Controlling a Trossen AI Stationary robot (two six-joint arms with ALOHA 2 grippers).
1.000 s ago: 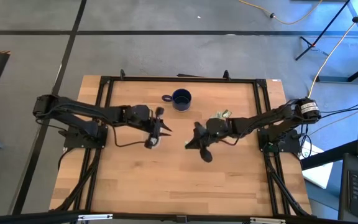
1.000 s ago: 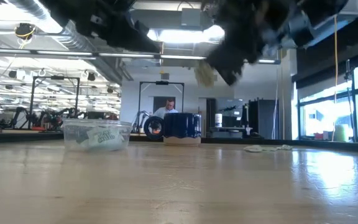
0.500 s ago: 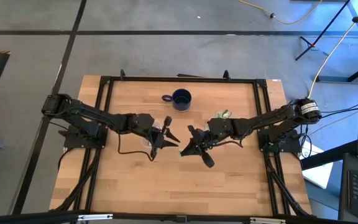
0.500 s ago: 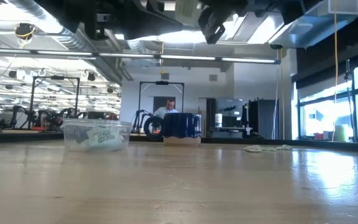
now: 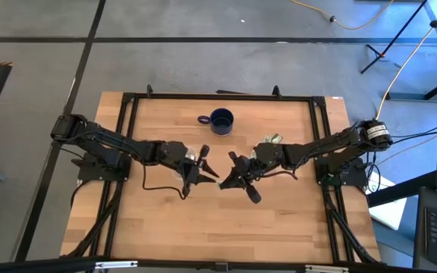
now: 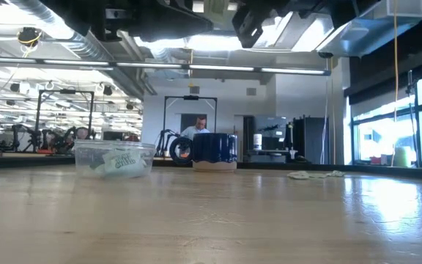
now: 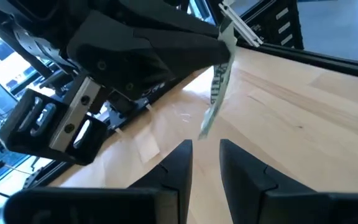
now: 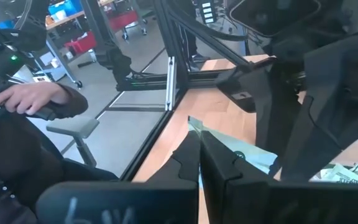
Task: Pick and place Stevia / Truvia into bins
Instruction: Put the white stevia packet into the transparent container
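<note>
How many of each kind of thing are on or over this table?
Robot arms: 2, left arm and right arm
Blue mug: 1
Clear tub: 1
Sachet held up in the right arm's fingers: 1
Loose sachets, and those in the tub: too small to count
Total: 5, uncounted sachets aside

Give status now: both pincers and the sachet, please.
Right pincer shut on sachet, mid-air. Left pincer open, facing it, not touching. Tub beside mug.
</note>
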